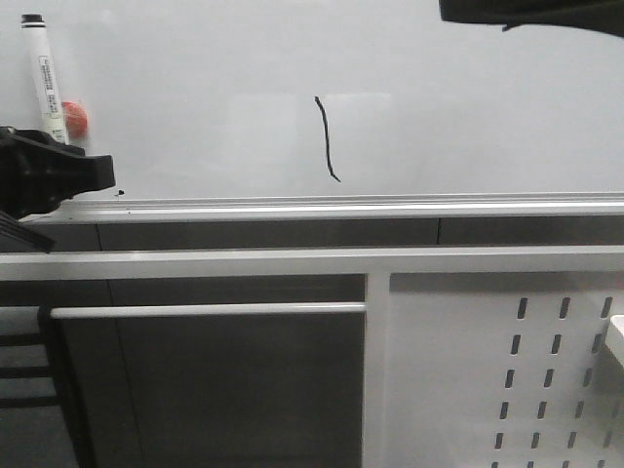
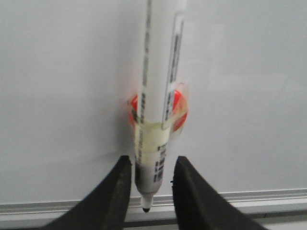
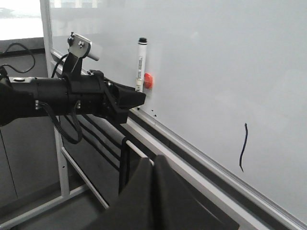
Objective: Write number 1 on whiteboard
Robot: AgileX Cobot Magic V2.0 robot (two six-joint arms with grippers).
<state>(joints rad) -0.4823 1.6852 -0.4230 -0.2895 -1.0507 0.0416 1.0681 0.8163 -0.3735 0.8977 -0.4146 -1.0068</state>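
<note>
Whiteboard (image 1: 468, 117): upright, silver rail along the lower edge. Number 1 (image 1: 327, 138): thin black wavy stroke near the board's middle, just above the rail. Marker (image 1: 46, 83): upright against the board at far left, tip down, fixed to a red magnet (image 1: 75, 118). Left gripper (image 2: 149, 184): fingers parted either side of the marker's lower end, a sliver of gap showing on each side. Right gripper (image 3: 153, 167): fingers pressed together, empty, well away from the board.

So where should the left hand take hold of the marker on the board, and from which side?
Grip the marker low on its barrel, just under the red magnet, coming straight at the whiteboard. It stands upright, tip down, so the left hand fits with one finger on each side.
</note>
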